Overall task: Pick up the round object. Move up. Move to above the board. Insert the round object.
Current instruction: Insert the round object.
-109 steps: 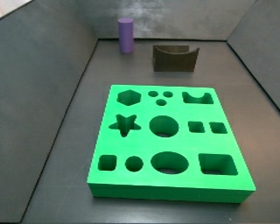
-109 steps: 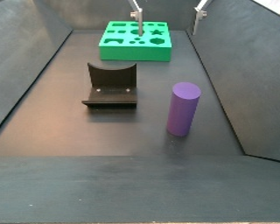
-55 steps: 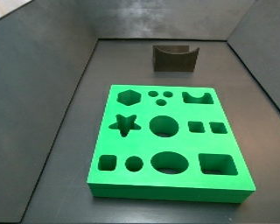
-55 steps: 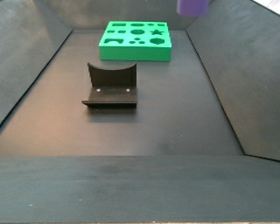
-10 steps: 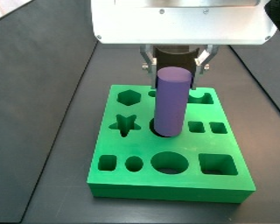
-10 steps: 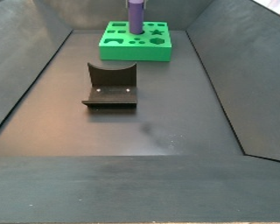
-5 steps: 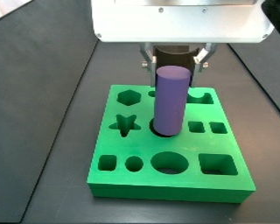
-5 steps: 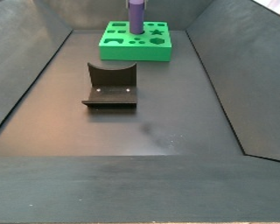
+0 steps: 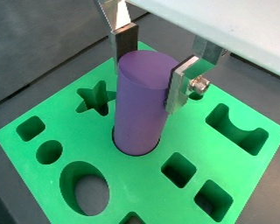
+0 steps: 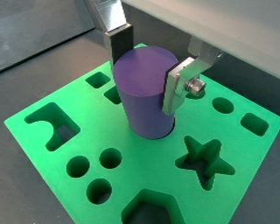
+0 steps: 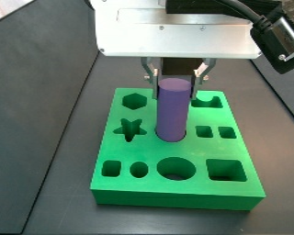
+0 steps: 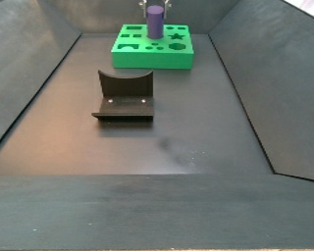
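The round object, a tall purple cylinder (image 11: 173, 110), stands upright with its lower end in the central round hole of the green board (image 11: 150, 152). My gripper (image 11: 173, 78) is directly above the board, its silver fingers (image 9: 126, 44) pressed on opposite sides of the cylinder's top. Both wrist views show the cylinder (image 9: 136, 114) (image 10: 149, 105) between the gripper's (image 9: 152, 83) (image 10: 146, 83) pads, with the board (image 9: 60, 131) (image 10: 101, 122) around its base. A side view shows the cylinder (image 12: 156, 27) and gripper (image 12: 156, 12) at the far end, over the board (image 12: 153, 59).
The fixture (image 12: 123, 95) stands on the dark floor in the middle of the bin, well apart from the board. Grey sloped walls (image 12: 251, 59) enclose the floor. The board's star, hexagon, square, oval and notched holes are open around the cylinder.
The gripper has moved the cylinder from the floor to the board. The cylinder's lower end now sits in the central round hole.
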Available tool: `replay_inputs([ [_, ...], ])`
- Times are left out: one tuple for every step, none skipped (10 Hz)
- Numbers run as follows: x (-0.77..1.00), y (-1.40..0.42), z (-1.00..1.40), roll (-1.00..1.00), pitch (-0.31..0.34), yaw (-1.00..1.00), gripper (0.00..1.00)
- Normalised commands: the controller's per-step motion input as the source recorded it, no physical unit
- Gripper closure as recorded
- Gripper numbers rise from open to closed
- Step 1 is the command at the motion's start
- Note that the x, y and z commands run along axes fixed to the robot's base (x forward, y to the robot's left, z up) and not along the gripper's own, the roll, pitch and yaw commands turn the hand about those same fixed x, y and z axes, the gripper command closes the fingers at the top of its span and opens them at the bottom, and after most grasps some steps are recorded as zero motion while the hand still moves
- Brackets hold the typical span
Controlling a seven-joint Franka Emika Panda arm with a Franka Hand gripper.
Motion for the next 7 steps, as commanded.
replay_inputs([
  [-0.24,-0.37,-0.51,0.40,-0.154,0.07,1.00],
  [-0.34,-0.40,-0.33,0.50,-0.167,0.21,1.00],
  [-0.37,-0.37,-0.27,0.50,-0.154,0.24,1.00],
  [-0.27,-0.43,-0.33,0.50,-0.150,0.19,1.00],
  [0.00,-0.36,-0.47,0.41,-0.107,0.18,1.00],
  [-0.01,0.00,-0.29,0.04,-0.060,-0.17,1.00],
  [0.00,0.00,0.00,0.00,0.000,0.00,1.00],
])
